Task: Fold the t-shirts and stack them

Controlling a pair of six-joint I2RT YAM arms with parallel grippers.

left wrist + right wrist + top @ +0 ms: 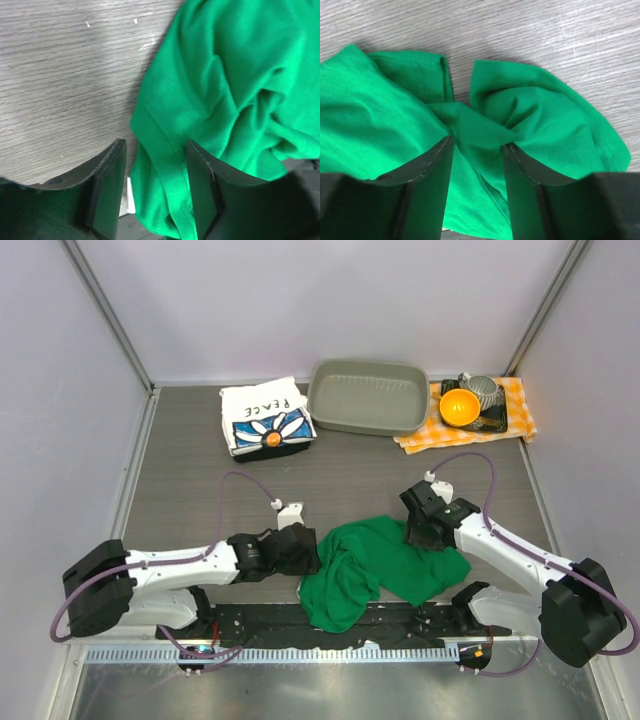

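Roughly half done, by my read. White PEACE t-shirt [265,420] is already folded into a neat rectangle, print up, at approx 11 o'clock on the bench [190,470], just beside the grey tub [367,397] at 12; looks like the top of the stack so far. Green t-shirt [375,565] is not folded at all: a crumpled heap at 6 o'clock, btwn the two arms, its near part spilling over the black base rail [250,620]. Left hand [155,195] sits at the heap's 9 o'clock edge, released, jaws wide apart w/ a stitched hem running btwn them; nothing pinched. Right hand [477,185] is at the heap's 2 o'clock edge, also released, jaws spread over bunched cloth where two hemmed edges meet; wrist view shows no clamp on the fabric. What's left, as I judge it: get hold of the green one, spread it flat on the bench, fold sleeves and body, then carry it to 11 o'clock and set it on the white one. That's most of the handling work, since the cloth is twisted and which hem is which can't be told (sleeve vs. bottom edge, no neck label in view). Checked cloth [515,405] w/ orange bowl [459,407] at 1 o'clock is no part of this.
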